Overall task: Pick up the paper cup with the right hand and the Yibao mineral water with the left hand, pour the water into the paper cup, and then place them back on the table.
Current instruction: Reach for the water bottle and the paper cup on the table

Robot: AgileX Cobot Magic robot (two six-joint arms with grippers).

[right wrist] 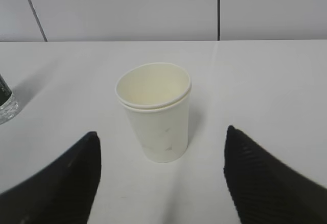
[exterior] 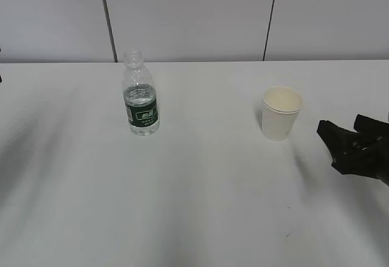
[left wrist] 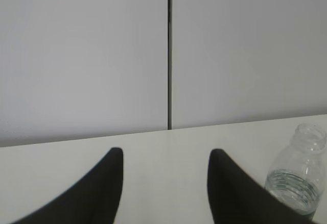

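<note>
Approach step, nothing grasped: cup (exterior: 281,113) stands upright on table (exterior: 200,206) right of centre, bottle (exterior: 141,93) upright well apart to its left. R hand (right wrist: 161,157) wide open & empty, cup centred just ahead of its fingers; L hand (left wrist: 164,178) open & empty, bottle off to its right. Next, I judge: R goes fwd till fingers flank cup, then closes gently; L must shift right to line up w/ bottle.

Right end effector (exterior: 347,140): enters the exterior view from 3 o'clock, low, black fingers pointing toward 9 o'clock.
Right jaws: spread wide, holding nothing.
Left end effector (left wrist: 166,157): seen only in its wrist view, two dark fingers apart, nothing between them.
</note>
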